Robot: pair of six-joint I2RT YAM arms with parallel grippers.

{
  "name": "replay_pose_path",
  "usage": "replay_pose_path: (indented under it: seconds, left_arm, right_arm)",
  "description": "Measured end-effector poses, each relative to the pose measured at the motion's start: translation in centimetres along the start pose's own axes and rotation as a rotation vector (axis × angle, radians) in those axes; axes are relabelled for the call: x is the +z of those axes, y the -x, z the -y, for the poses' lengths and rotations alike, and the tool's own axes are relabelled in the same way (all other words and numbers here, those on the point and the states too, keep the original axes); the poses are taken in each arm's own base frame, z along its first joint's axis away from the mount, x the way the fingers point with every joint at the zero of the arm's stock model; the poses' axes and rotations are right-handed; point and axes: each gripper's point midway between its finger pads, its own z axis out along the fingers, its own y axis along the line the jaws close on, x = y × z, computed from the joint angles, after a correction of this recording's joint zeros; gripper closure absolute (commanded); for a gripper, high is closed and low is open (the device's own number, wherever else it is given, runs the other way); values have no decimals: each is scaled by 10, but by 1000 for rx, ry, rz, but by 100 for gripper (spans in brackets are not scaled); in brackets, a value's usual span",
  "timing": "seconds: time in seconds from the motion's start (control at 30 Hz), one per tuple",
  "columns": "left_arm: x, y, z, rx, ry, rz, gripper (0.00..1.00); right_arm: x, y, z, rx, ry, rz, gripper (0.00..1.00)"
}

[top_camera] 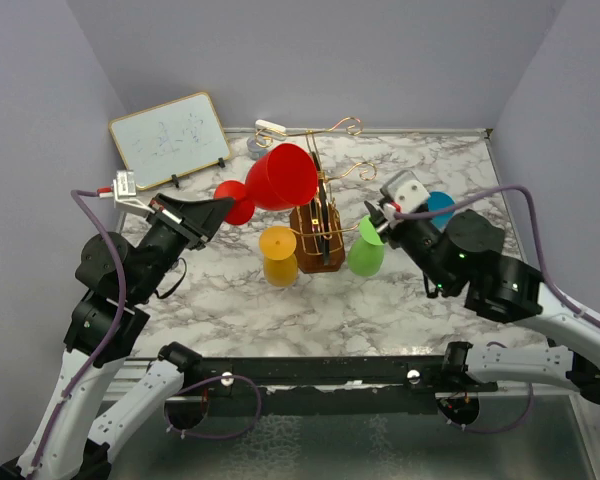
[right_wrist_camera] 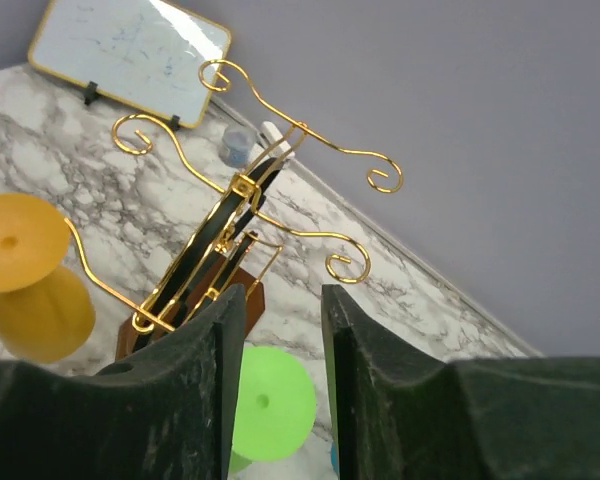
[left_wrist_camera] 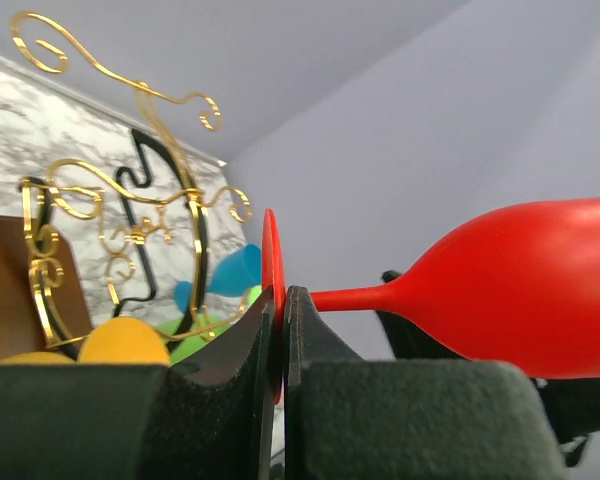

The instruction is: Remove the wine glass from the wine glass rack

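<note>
**Red glass** [top_camera: 280, 177]. Location: in the air, lying roughly level just left of the rack [top_camera: 318, 235], with the bowl toward the upper arms and the foot [left_wrist_camera: 271, 290] pointing away. Form: rounded bowl, thin stem, flat disc foot. It is smooth and opaque and looks like plastic. From above you cannot tell whether the bowl touches the wire.

**Left gripper** [left_wrist_camera: 282, 300]. Its jaws are clamped on the foot disc, edge-on, with one pad on each face. This is a thin hold on a slick disc, and the bowl's weight sits far out, so the glass could pivot in the grip.

**Handling.**
- Hold the wrist level.
- Draw the glass left, away from the rack, in a slow straight line.
- Mind the curled wire ends near the bowl's rim, since a snag there would likely twist the foot loose.
- Lower it only once it is well apart from the wire.

**Right gripper** [right_wrist_camera: 280, 295]. Its jaws are spread and carry nothing. It is poised over the green glass [top_camera: 365, 250], just beside the rack. Leave it parked.

**Rack.** Thin gold wire with scroll-ended arms at several heights, dark uprights and a brown wooden block base. It looks light, so a hooked rim could tip it.

**Also present.**
- Yellow glass [top_camera: 278, 255], foot-up against the rack. I cannot tell whether it is hung or standing.
- Blue glass [top_camera: 442, 205], partly hidden by the right arm.
- Whiteboard [top_camera: 170, 135], gold-framed, at the back.
- Counter [top_camera: 230, 300], marble-patterned.
</note>
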Motion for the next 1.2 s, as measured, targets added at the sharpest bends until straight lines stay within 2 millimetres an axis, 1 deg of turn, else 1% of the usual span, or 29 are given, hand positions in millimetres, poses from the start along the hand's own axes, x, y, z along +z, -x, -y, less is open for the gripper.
replay_pose_path:
  seconds: [0.03,0.1,0.13,0.17,0.23,0.27,0.3,0.33,0.37,0.4,0.43,0.47,0.5,0.53,0.57,0.6,0.67,0.7,0.8,0.87,0.97,1.2]
  left_arm:
    - [-3,1,-5,17,16,11,100]
    - [-5,-1,-18,47,57,18,100]
    - [-6,-3,-24,54,75,16,100]
    - [-7,-6,-32,67,98,9,100]
    - [-8,-11,-45,88,140,-7,100]
    - [-9,-13,-50,99,155,-16,100]
    - [-9,-14,-53,110,167,-24,100]
    - [-9,-16,-55,122,175,-30,100]
    - [-9,-17,-58,136,186,-41,100]
    - [-8,-17,-59,147,193,-49,100]
    - [-6,-18,-60,165,200,-63,100]
    - [-2,-18,-59,178,201,-75,100]
    - [1,-19,-58,188,199,-88,100]
    - [6,-21,-57,199,196,-108,100]
    - [11,-23,-56,207,190,-129,100]
    - [15,-26,-55,211,184,-149,100]
    - [27,-34,-56,219,170,-196,100]
    - [31,-37,-56,218,161,-215,100]
    - [48,-49,-60,210,143,-276,100]
    - [55,-55,-63,204,139,-305,100]
    - [60,-59,-62,200,122,-323,100]
    - [62,-54,-44,198,61,-310,100]
  right_arm:
    - [5,-1,1,11,-15,-40,66]
    - [22,2,7,36,-45,-109,67]
    - [33,3,13,51,-66,-135,69]
    - [50,3,19,77,-61,-166,71]
    - [77,0,49,144,-101,-218,79]
    - [87,-2,65,176,-127,-237,85]
    - [100,0,79,237,-121,-249,91]
    - [108,4,89,290,-114,-244,96]
    - [115,8,95,337,-89,-237,97]
    - [120,16,94,389,-29,-222,96]
    - [122,22,91,431,22,-208,88]
    - [121,30,82,474,97,-191,74]
    - [115,38,68,516,190,-177,65]
    - [109,44,57,538,255,-170,59]
    - [98,51,43,571,336,-157,55]
    - [89,54,34,589,384,-154,54]
    - [62,62,16,621,488,-147,53]
    - [51,66,12,628,517,-140,53]
    - [27,82,10,623,559,-95,53]
    - [18,87,10,618,566,-79,53]
    - [15,85,9,619,568,-90,54]
    - [30,53,3,641,538,-195,54]
